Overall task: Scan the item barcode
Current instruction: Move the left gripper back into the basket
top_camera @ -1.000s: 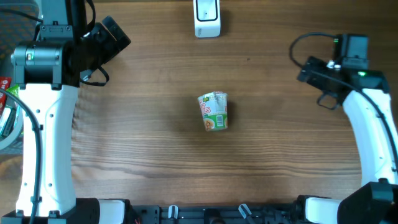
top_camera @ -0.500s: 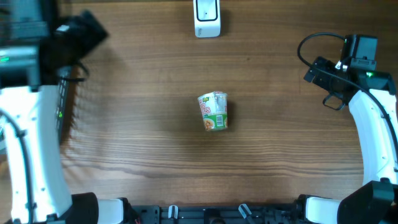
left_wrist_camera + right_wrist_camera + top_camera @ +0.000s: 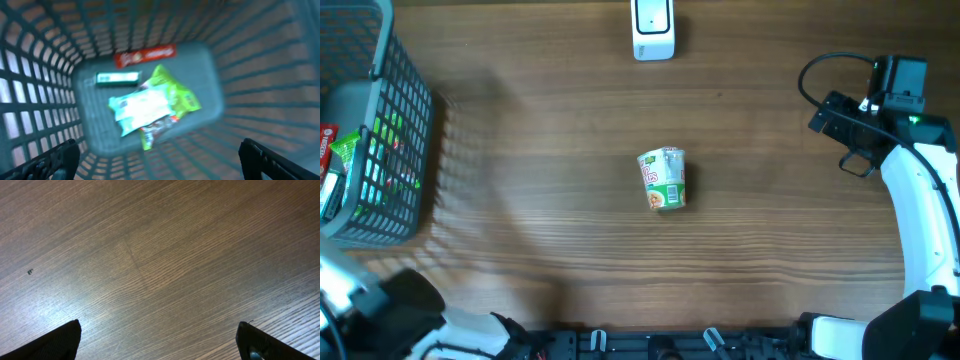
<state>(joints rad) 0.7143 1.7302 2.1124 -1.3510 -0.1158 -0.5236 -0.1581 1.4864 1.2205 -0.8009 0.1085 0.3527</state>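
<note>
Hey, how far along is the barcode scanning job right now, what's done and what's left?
Done: no scan is evident; the cup sits mid-table, apart from the scanner at the far edge. In hand: nothing. The left fingers hang open over packets in the basket; the right fingers are open above bare table. Left: grasp an item and present its barcode to the scanner.

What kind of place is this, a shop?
Probably a pretend shop checkout set up on a wooden table. A white barcode scanner is at the far edge, a printed food cup sits in the middle, and a grey basket at the side holds snack packets.
</note>
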